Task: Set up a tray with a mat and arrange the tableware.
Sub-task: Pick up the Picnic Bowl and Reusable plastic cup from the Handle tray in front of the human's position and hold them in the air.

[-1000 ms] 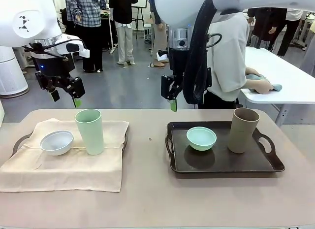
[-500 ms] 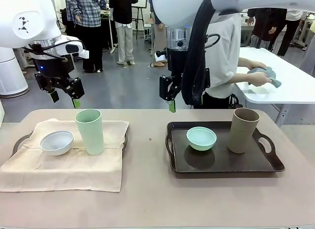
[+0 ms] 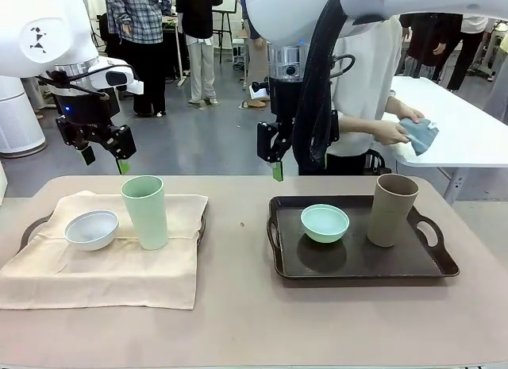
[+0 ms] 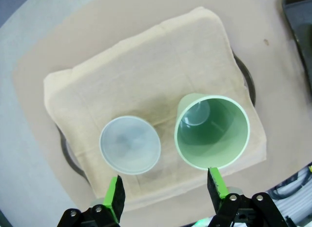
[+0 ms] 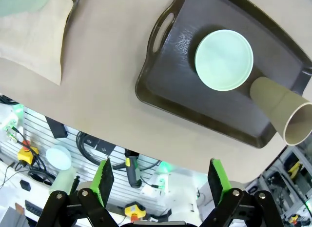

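On the left, a beige mat covers a dark tray. On the mat stand a small white bowl and a tall pale-green tumbler, upright side by side. My left gripper hangs open above and behind them; its wrist view looks straight down on the white bowl and into the green tumbler. On the right, a bare dark tray holds a mint-green bowl and a tan-brown tumbler. My right gripper is open, high above that tray's near-left side.
At the far side a person holds a blue-grey cloth over a white side table. Bare tan tabletop lies between the two trays and along the front edge. Other people stand farther back.
The person's hands have lifted the cloth off the side table and drawn it closer to their body. The right arm shifted slightly left a second ago, then held still. The left arm is unchanged.
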`<state>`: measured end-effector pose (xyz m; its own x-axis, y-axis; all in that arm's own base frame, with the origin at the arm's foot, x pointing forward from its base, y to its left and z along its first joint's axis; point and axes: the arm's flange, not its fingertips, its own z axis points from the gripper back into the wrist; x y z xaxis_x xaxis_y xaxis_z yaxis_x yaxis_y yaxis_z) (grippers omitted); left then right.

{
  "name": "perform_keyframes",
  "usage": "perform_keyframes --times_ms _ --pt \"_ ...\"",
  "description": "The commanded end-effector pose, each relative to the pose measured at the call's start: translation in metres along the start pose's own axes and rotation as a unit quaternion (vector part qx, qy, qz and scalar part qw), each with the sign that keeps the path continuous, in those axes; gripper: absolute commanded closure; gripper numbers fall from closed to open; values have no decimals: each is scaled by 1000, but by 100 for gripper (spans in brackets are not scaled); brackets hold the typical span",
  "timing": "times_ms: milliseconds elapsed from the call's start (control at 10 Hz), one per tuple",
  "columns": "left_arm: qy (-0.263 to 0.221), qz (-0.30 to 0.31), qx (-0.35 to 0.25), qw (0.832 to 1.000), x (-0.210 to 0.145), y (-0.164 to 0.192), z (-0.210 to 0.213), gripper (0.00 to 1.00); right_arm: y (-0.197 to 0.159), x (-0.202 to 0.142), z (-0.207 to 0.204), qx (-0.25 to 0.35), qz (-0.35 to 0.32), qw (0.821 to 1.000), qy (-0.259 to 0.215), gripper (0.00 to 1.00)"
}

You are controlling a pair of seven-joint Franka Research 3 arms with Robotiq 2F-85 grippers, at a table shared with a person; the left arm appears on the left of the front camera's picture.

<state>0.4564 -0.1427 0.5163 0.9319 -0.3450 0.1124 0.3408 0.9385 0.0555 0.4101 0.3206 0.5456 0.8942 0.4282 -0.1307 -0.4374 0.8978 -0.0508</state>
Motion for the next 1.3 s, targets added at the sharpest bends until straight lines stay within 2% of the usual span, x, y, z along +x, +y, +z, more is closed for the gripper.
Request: perform_keyframes --times_ms 0,100,200,300,500,600,900,1100,1200 --pt "-8 -2 4 1000 -4 2 -2 11 0 1 0 8 6 1000 -1 0" --pt "-8 -2 4 1000 -4 2 -2 11 0 0 0 0 0 1000 0 0" --pt "0 0 0 1000 0 0 0 11 -16 -4 4 -30 -24 999 -31 0" --pt "4 37 -17 999 -5 -3 6 11 -51 -11 1 -45 -82 993 -71 0" --pt "2 81 -72 994 -16 -8 12 11 -129 -26 -11 -24 -187 979 -84 0" --pt "-8 91 -90 992 -17 -7 17 11 -160 -38 -16 -9 -206 974 -90 0" --pt "-38 140 -149 978 -25 28 37 11 -237 -88 -10 105 -203 968 -100 0" --pt "-40 178 -182 966 -35 70 48 11 -279 -134 -6 171 -216 952 -133 0" --pt "-35 184 -219 958 -47 94 50 11 -301 -164 -9 205 -221 941 -153 0"
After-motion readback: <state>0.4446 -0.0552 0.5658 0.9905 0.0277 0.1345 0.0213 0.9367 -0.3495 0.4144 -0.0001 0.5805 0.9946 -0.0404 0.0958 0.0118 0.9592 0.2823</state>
